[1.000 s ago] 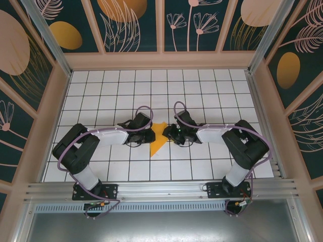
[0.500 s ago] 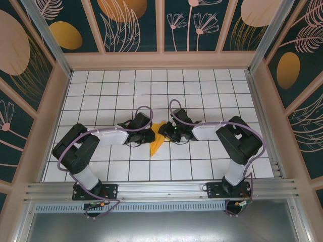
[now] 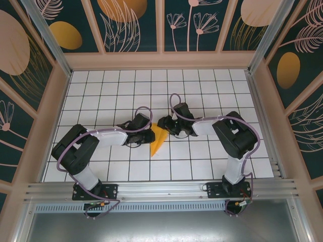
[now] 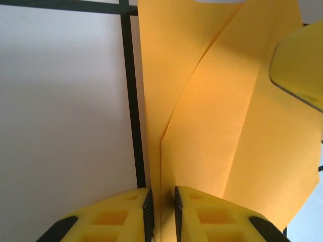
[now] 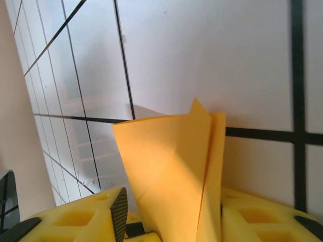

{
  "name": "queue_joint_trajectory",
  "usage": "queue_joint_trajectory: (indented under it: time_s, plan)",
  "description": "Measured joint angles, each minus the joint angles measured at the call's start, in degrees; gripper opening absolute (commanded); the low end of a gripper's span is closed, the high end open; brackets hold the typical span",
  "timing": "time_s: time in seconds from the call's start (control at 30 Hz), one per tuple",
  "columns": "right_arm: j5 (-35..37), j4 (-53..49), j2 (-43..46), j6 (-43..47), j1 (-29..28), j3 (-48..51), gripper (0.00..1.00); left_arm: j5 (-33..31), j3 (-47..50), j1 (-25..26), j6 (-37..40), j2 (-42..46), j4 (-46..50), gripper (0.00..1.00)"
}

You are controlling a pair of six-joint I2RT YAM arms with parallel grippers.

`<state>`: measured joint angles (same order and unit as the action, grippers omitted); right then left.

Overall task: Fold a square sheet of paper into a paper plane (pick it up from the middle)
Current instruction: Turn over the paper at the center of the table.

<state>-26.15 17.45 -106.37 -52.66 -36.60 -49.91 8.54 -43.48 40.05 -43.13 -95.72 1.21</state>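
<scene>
My left gripper [image 4: 160,212] pinches the folded orange-yellow paper sheet [image 4: 212,126] at its edge. My right gripper [image 5: 172,201] stands with jaws apart around its tip.

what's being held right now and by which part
The left gripper pinches the folded paper by a folded edge. The right gripper straddles another folded corner; grip unclear.

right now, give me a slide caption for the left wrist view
Left gripper pinching the folded orange-yellow paper, white tiled table behind
</scene>
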Motion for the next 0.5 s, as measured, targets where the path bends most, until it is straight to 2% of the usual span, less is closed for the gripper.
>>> queue_joint_trajectory:
  time_s: [0.5]
  plan:
    - [-2.4,4.7,2.3,0.0,-1.2,6.0,0.37,0.0,0.4,0.0,-0.7,0.2,-0.6,0.23]
